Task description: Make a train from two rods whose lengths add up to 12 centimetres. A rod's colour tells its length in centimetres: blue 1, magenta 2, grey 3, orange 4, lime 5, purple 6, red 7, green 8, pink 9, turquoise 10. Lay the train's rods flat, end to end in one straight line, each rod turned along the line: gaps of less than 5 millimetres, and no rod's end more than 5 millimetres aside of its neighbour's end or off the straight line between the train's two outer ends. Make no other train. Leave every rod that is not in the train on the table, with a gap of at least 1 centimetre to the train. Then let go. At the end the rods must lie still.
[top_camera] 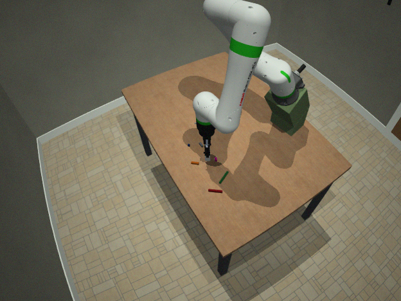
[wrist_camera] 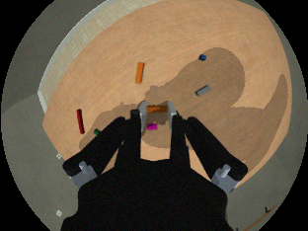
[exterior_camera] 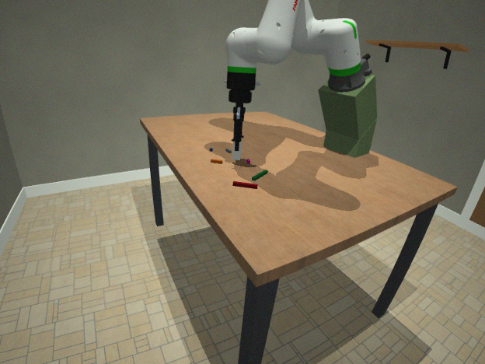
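We see a big brown surface with small rods on it. No train is made yet, because no two rods lie end to end.

The red rod is long and lies farthest from the tool. The green rod lies nearer to the tool and is not touching anything. The tool is part open and pinches a short orange rod low over the surface. We think orange and green make twelve, so this rod has to go at the green rod's end. Then the tool lets go.

Another orange rod lies near the tool. A grey rod lies near too. A magenta rod sits just beside the tool. A tiny blue rod lies a bit away.

We see no boxes or bowls here.
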Robot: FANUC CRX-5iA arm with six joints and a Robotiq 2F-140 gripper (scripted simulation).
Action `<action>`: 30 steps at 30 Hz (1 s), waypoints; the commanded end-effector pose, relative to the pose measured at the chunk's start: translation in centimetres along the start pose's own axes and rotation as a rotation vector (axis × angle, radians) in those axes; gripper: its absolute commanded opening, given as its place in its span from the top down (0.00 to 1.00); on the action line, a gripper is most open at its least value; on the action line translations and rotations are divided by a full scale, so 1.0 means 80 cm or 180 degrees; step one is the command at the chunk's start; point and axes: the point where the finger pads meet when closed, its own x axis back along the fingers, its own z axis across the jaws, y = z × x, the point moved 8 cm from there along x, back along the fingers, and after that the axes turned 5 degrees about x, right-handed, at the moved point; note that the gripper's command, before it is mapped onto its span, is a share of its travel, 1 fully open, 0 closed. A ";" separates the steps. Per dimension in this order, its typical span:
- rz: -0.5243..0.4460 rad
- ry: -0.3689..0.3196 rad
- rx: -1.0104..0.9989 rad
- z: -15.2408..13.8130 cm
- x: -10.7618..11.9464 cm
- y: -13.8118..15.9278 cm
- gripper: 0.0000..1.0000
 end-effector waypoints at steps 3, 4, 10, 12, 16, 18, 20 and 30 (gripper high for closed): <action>0.0001 0.0000 0.0000 0.000 0.000 0.000 0.77; 0.0001 0.0000 0.0000 0.000 0.000 0.000 0.77; 0.0001 0.0000 0.0000 0.000 0.000 0.000 0.77; 0.0001 0.0000 0.0000 0.000 0.000 0.000 0.77; 0.0001 0.0000 0.0000 0.000 0.000 0.000 0.77; 0.0001 0.0000 0.0000 0.000 -0.001 0.000 0.77; 0.0001 0.0000 0.0000 0.000 -0.003 0.000 0.77; 0.0001 0.0000 0.0000 0.000 -0.012 0.000 0.77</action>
